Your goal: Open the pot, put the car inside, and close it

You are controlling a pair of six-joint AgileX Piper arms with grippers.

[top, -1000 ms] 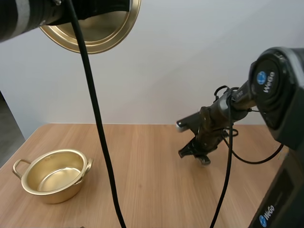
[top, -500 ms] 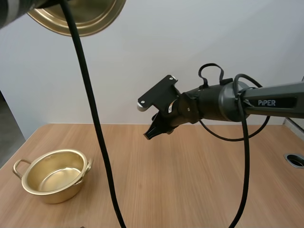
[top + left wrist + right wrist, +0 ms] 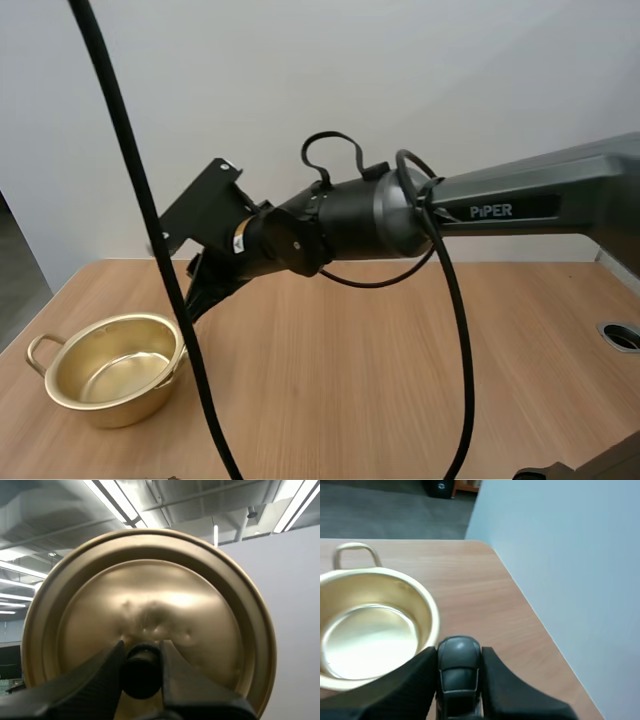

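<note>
Right gripper (image 3: 459,650): both black fingers clamped on the small dark car (image 3: 459,667), one finger against each flank; the car's rounded roof pokes out beyond my fingertips
Car: up in the air in my right grasp, touching neither pot nor table
Pot (image 3: 427,612): below my right fingertips and just to one side of them; open, gold, bare shiny inside; its rim is near the car, though I cannot tell whether the car hangs over the bowl or just outside it
Pot handle (image 3: 352,552): a wire loop on the side of the pot away from my right gripper
Right arm (image 3: 400,210): seen from the high view, stretched across the table (image 3: 400,380) with its wrist tilted down toward the pot (image 3: 125,405); the gripper end hangs above the rim nearest that arm
Left gripper (image 3: 141,646): fingers closed on the black knob (image 3: 141,675) of the lid (image 3: 150,605), one finger at each side of it
Lid: gold and round, held off the pot; its broad face lies directly beyond my left fingertips, turned square to them
Table: light wood, below both grippers; the pot stands on it well under my right wrist
</note>
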